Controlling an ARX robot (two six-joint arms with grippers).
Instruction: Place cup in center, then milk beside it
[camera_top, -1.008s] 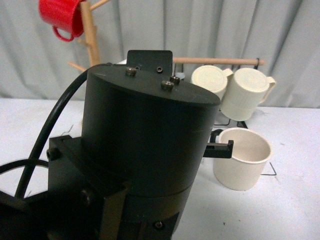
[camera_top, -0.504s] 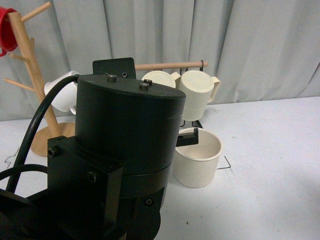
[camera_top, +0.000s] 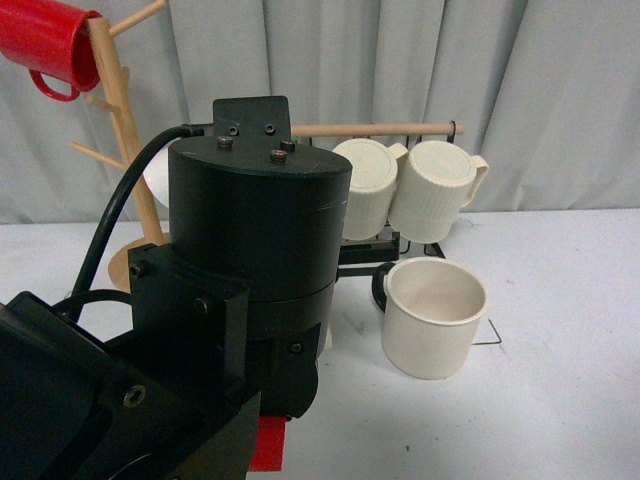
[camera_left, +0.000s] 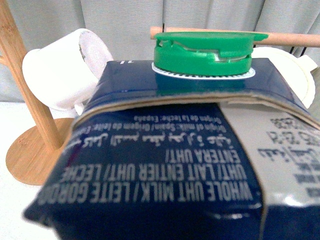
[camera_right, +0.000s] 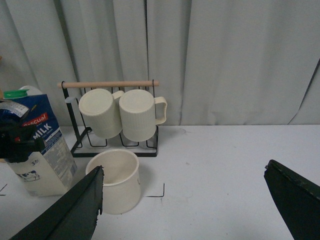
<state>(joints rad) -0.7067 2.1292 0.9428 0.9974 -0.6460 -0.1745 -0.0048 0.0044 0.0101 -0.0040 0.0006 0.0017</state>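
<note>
Swung lately, shifting cup (camera_top: 435, 318) toward three o'clock in front view. Clenching milk (camera_right: 42, 172) with left gripper (camera_right: 22, 142) at cup's nine o'clock; holding right gripper (camera_right: 182, 200) spread, empty. Risks toppling milk if released tilted.

The left end effector (camera_right: 17, 142) clamps the milk (camera_right: 47, 155), while the right end effector (camera_right: 185, 170) gapes wide.

table (camera_right: 225, 160): white | on it: cup (camera_right: 120, 192), wire rack (camera_right: 110, 84), wooden tree base (camera_left: 27, 160) | milk (camera_right: 42, 150) contact unclear
</note>
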